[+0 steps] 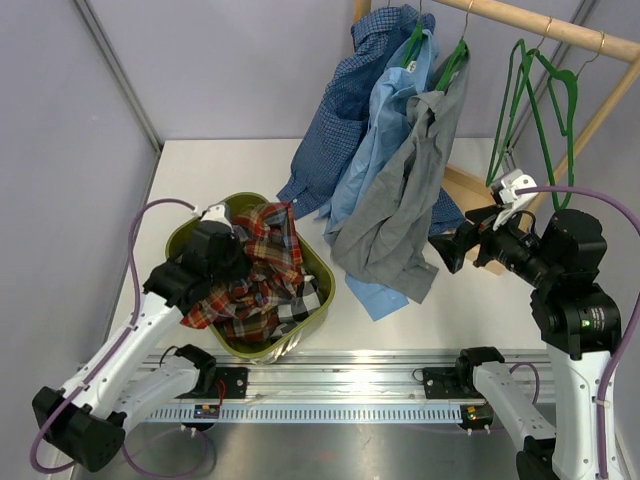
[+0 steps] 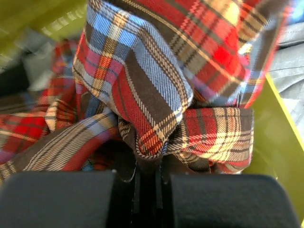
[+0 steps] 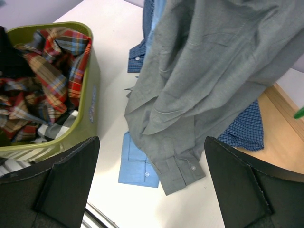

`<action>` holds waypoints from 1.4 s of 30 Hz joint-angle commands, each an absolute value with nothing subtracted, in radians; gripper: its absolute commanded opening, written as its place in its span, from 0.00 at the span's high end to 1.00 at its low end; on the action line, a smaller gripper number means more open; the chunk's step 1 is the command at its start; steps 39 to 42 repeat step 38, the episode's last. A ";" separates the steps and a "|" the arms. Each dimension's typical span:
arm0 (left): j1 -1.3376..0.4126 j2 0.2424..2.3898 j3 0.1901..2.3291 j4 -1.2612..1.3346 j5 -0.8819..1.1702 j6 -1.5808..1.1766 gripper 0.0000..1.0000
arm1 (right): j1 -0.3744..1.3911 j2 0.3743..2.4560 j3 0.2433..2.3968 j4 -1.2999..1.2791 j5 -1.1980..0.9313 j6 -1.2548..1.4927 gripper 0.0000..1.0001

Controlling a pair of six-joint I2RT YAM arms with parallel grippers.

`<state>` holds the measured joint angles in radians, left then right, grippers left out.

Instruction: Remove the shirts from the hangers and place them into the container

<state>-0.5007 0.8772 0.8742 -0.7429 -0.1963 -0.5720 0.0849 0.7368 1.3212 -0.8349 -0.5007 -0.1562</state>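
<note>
Clamping the soft plaid shirt (image 2: 156,71) in the olive container (image 1: 322,300) is the left end effector (image 2: 147,173); the right end effector (image 1: 447,248) gapes near the limp grey shirt (image 3: 213,71), probably best pinched at a bunched fold.

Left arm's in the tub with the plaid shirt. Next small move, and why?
Probably open the left gripper. Its jaws are pinched shut on a fold of the plaid shirt, which already lies bunched inside the olive-green tub, so letting go should finish this drop. The right gripper is open, facing the hanging grey shirt.
</note>
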 commanded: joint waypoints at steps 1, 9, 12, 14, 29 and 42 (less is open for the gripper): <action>-0.427 0.879 0.758 -0.606 -0.006 -0.698 1.00 | 0.080 0.736 1.328 -0.821 -0.594 -0.178 0.00; -0.348 0.861 0.800 -0.620 0.021 -0.671 0.39 | 0.080 0.767 1.330 -0.835 -0.647 -0.138 0.01; -0.348 0.813 0.903 -0.661 0.018 -0.635 0.07 | 0.080 0.784 1.344 -0.838 -0.602 -0.094 0.01; -0.348 0.776 0.975 -0.684 0.006 -0.626 0.01 | 0.080 0.793 1.359 -0.841 -0.575 -0.055 0.01; -0.348 0.489 1.091 -0.657 -0.071 -0.376 0.01 | 0.081 0.936 1.505 -0.962 -0.098 0.107 0.01; -0.348 0.462 1.100 -0.647 -0.068 -0.308 0.01 | 0.080 0.930 1.509 -0.951 -0.107 0.104 0.00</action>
